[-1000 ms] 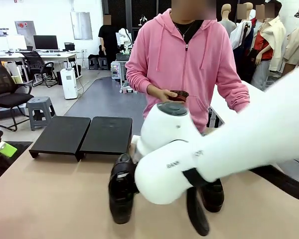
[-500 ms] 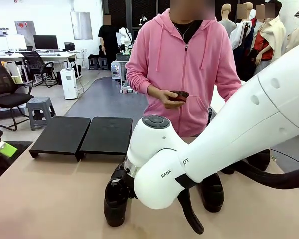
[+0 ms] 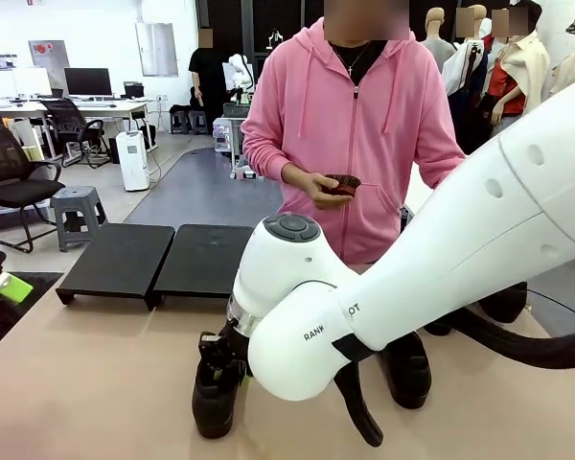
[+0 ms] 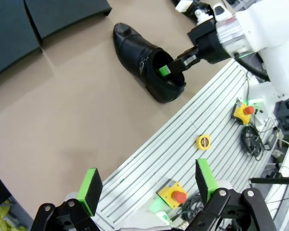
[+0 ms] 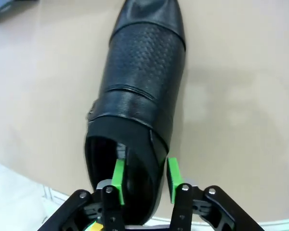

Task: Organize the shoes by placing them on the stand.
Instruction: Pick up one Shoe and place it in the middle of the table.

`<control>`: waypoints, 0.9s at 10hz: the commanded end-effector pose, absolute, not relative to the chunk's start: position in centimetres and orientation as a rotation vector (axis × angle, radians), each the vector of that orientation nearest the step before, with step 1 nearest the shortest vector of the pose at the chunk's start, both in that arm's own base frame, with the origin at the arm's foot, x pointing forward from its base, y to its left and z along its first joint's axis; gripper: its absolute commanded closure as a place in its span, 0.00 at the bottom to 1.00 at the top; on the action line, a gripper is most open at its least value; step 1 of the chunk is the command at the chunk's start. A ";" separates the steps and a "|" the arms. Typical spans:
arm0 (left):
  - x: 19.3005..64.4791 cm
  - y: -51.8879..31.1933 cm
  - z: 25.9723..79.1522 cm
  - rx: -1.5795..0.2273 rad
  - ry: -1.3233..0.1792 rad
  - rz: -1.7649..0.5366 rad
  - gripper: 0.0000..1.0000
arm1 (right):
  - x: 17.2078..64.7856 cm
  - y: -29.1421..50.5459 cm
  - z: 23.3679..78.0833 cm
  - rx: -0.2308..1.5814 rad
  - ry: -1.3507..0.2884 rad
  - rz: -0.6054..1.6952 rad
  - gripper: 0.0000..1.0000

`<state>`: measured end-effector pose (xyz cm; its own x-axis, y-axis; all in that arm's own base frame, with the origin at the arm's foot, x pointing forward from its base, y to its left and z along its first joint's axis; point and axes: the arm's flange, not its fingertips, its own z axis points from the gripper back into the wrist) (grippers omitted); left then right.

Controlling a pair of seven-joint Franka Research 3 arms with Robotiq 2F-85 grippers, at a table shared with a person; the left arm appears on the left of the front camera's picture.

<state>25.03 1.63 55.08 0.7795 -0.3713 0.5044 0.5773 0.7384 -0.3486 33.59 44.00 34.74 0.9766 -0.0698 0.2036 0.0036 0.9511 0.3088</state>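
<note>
Front view: we see a beige tabletop (image 3: 96, 383), with office desks (image 3: 77, 105) far left. Our right gripper (image 5: 145, 174) pinches the collar of a glossy black leather loafer (image 5: 144, 72) near us; the flat black two-tray stand (image 3: 163, 259) sits far left. Our left gripper (image 4: 148, 183) is spread wide.

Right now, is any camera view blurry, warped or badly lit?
Front view: sharp and evenly lit. Left wrist view: wide-angle warp bows the table's ribbed metal edge. Right wrist view: the shoe is crisp, with soft sheen and a faint shadow beside it.

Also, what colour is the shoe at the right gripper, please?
Black shoe, with a finely dotted band across its top; best in the right wrist view.
</note>
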 end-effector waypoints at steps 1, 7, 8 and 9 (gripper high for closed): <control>25.1 1.8 55.1 -0.536 -0.430 -0.547 0.00 | 31.7 41.8 38.3 0.300 -0.274 0.000 0.00; 25.1 1.8 55.1 -0.536 -0.430 -0.547 0.00 | 28.1 37.7 43.4 0.220 -0.396 0.105 0.00; 25.1 1.8 55.1 -0.536 -0.430 -0.547 0.00 | 27.4 41.6 42.7 0.226 -0.386 0.242 0.00; 25.1 1.8 55.1 -0.536 -0.430 -0.547 0.00 | 26.4 45.6 42.3 0.210 -0.382 0.381 0.00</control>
<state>25.03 1.63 55.09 0.7795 -0.3714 0.5045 0.5773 0.7384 -0.3485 25.32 40.84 42.98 0.9052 0.1820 0.3840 -0.2636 0.9492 0.1716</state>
